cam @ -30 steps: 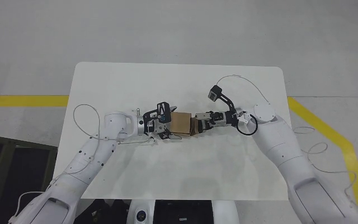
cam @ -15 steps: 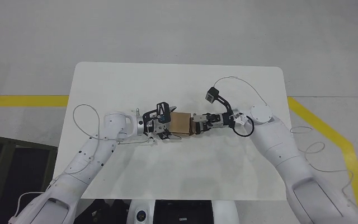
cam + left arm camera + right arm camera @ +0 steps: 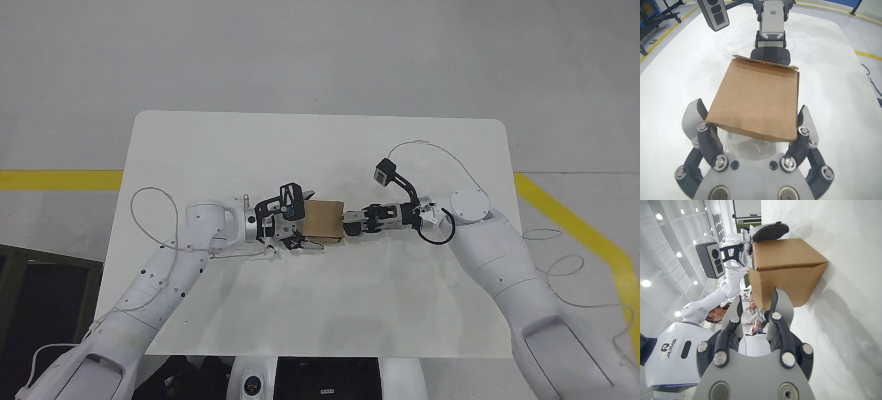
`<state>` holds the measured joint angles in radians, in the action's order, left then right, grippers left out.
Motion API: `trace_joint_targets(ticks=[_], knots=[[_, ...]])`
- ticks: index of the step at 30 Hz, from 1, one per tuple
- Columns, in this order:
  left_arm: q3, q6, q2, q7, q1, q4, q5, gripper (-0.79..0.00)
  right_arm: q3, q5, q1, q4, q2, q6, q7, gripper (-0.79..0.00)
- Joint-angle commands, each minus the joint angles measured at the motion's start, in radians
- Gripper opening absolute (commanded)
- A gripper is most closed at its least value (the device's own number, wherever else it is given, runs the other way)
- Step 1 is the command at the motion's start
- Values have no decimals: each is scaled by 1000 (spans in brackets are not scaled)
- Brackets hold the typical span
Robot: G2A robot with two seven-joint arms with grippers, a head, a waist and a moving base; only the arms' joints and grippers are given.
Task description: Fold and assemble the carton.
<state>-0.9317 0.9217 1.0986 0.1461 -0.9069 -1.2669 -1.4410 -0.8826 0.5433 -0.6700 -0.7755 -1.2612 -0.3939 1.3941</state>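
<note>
Left end effector is holding one brown carton (image 3: 322, 220) above the white worktop, near the middle between the two arms. Top view is giving the layout: left end effector (image 3: 293, 228) is meeting the carton on the robot's left side, and right end effector (image 3: 350, 221) is touching the opposite side. Left wrist view is adding the grip: the carton (image 3: 757, 102) is showing its top panel, and the left end effector (image 3: 751, 116) is clamping the near end, with fingers (image 3: 700, 111) pressing both side walls. A ragged corrugated edge (image 3: 764, 62) is standing up along the far end, with the right end effector's black pad (image 3: 770, 55) just behind it. Right wrist view is adding the open end: a side flap (image 3: 761, 289) is hanging ajar off the carton (image 3: 789, 255). The right end effector (image 3: 756, 296) is sitting with its fingers apart and the flap's free corner appearing between them; contact is unclear. One finger (image 3: 781, 302) is overlapping the flap. The right pad is at the carton's far end.
</note>
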Motion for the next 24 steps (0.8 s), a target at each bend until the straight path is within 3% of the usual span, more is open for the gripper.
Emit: trace_joint_targets(ticks=[1, 8, 14, 24], knots=[[0, 0, 0, 1, -1, 1, 0, 0, 2, -13, 3, 8, -1, 7, -7, -517], [-3, 2, -1, 0, -2, 3, -2, 0, 3, -21, 7, 27, -5, 8, -12, -545], [-4, 3, -1, 1, -2, 3, -3, 0, 6, -47, 15, 39, -6, 13, -19, -653], [-1, 1, 1, 3, -1, 4, -6, 0, -3, -69, 16, 37, -4, 12, -24, -640]])
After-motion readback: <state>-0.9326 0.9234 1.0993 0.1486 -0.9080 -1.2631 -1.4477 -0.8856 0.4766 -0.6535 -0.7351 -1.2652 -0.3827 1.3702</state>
